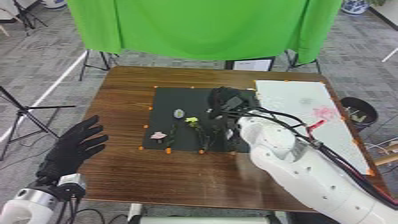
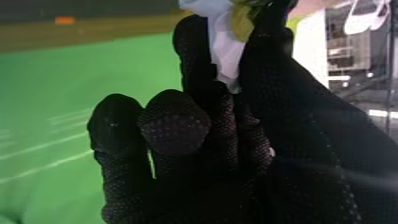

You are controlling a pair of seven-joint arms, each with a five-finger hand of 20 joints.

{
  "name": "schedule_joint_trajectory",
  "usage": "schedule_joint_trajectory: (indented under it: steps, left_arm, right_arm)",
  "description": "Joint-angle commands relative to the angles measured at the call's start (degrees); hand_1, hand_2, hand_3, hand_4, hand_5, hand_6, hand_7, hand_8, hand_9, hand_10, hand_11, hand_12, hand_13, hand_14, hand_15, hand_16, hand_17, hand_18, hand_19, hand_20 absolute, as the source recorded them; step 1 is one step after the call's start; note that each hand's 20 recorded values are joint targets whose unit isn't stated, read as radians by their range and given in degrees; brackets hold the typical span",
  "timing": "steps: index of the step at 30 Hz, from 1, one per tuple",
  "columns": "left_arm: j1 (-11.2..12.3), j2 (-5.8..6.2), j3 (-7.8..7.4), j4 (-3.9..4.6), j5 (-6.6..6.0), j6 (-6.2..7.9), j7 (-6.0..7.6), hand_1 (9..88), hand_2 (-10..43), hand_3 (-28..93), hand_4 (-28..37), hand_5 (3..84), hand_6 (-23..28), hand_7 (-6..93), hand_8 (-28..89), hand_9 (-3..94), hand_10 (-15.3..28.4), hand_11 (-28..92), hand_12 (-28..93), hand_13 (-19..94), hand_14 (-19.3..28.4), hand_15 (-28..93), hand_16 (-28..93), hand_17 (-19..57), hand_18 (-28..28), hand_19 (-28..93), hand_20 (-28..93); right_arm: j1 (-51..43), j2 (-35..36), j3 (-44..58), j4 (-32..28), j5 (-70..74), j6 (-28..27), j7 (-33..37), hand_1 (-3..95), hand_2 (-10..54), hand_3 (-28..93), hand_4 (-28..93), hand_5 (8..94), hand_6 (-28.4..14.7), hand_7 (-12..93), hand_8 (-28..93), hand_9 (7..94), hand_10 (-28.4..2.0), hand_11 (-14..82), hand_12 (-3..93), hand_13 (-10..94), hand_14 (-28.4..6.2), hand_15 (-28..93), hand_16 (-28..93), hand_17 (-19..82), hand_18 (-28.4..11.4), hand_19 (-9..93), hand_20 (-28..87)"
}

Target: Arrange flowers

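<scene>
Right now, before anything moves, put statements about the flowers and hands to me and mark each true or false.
1. The pink flower lies left of the yellow-green flower. True.
2. The white sheet lies left of the dark mat. False: it is on the mat's right.
3. The left hand is over the dark mat. False: it is by the table's left edge.
4. The right hand holds a white thing. True.
</scene>
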Motion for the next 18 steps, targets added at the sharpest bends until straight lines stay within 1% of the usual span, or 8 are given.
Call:
schedule_joint_trajectory:
  steps: [1,3,6,7,9,11,17,18]
  left_arm:
    - [-0.39,-0.14,0.42,0.45,-0.05,-0.45,-0.73,27.7,-0.2,69,-25.5,24.5,2.9,23.2,-12,20.6,12.5,25,16,17,16.4,40,-2,-9.7,22.3,43,11]
    - [-0.44,0.0,0.53,0.58,-0.17,-0.49,-0.65,27.6,-0.2,69,-25.4,24.4,2.9,23.2,-12,20.6,12.4,25,16,17,16.3,40,-2,-9.6,22.2,43,11]
    - [-0.49,0.08,0.64,0.68,-0.14,-0.54,-0.61,27.6,-0.3,69,-25.3,24.3,2.9,23.3,-12,20.6,12.5,25,16,17,16.2,40,-2,-9.6,22.2,43,11]
    - [-0.65,0.24,0.59,0.81,-0.21,-0.8,-0.9,27.5,-0.3,69,-25.3,24.3,2.9,23.3,-12,20.6,12.5,25,16,17,16.2,40,-2,-9.6,22.2,43,11]
    - [-0.6,0.29,0.62,0.77,-0.22,-0.61,-0.84,27.5,-0.3,69,-25.3,24.3,2.9,23.4,-12,20.6,12.6,25,16,17,16.2,40,-2,-9.6,22.2,43,11]
    - [-0.46,0.29,0.44,0.74,-0.17,-0.82,-0.93,27.6,-0.4,69,-25.3,24.4,3.0,23.3,-12,20.6,12.7,25,16,17,16.3,40,-2,-9.6,22.3,43,11]
    - [-0.26,0.38,0.27,0.85,-0.18,-0.98,-1.06,27.5,-0.4,69,-25.4,24.4,3.0,23.1,-12,20.7,12.7,25,16,17,16.4,40,-2,-9.6,22.2,43,11]
    - [-0.29,0.72,0.38,0.94,-0.36,-0.97,-0.93,27.5,-0.4,69,-25.4,24.4,3.0,23.1,-12,20.6,12.7,25,16,17,16.4,40,-2,-9.6,22.2,43,11]
  right_arm:
    - [-0.11,-2.28,-2.09,1.83,-3.61,2.24,0.89,45.6,-9.5,87,-23,65.7,2.6,54,2,85.8,-3.9,20.1,51.9,75,-4.6,77,31,41,-19.1,93,56]
    - [-0.17,-2.19,-2.84,2.32,-4.55,3.82,1.41,45.5,-9.5,87,-23,65.6,2.7,54,3,85.7,-3.8,20.0,51.8,75,-4.6,77,31,41,-19.1,93,56]
    - [-0.34,-2.08,-2.96,2.42,-5.62,3.43,1.59,45.3,-9.5,86,-24,65.4,2.7,54,2,85.1,-4.0,19.4,51.4,75,-4.6,77,31,41,-19.2,93,56]
    - [-0.58,-2.04,-2.92,2.48,-5.83,3.44,1.82,44.8,-9.5,86,-25,64.5,2.5,53,2,84.3,-4.3,18.5,50.7,74,-4.7,77,31,40,-19.2,93,56]
    - [-0.45,-2.0,-3.08,2.82,-6.09,3.17,2.02,44.0,-9.5,85,-26,63.4,2.3,52,2,83.5,-4.5,17.9,50.4,74,-4.7,77,32,40,-19.1,93,56]
    - [-0.37,-2.12,-3.18,3.16,-6.21,3.38,2.6,42.6,-9.5,84,-27,62.4,2.0,51,1,82.4,-4.9,17.7,50.5,73,-5.0,78,32,39,-19.1,93,56]
    - [-0.82,-2.23,-2.58,3.07,-5.62,3.6,3.42,37.5,-9.5,81,-28,60.1,1.6,51,1,75.7,-7.1,30.2,39.5,71,-5.5,78,31,38,-19.1,93,56]
    - [-0.86,-2.23,-2.48,3.08,-5.63,3.41,3.43,36.5,-9.5,82,-28,59.9,1.6,50,1,74.9,-7.6,32.2,37.5,71,-5.6,78,31,37,-19.2,93,56]
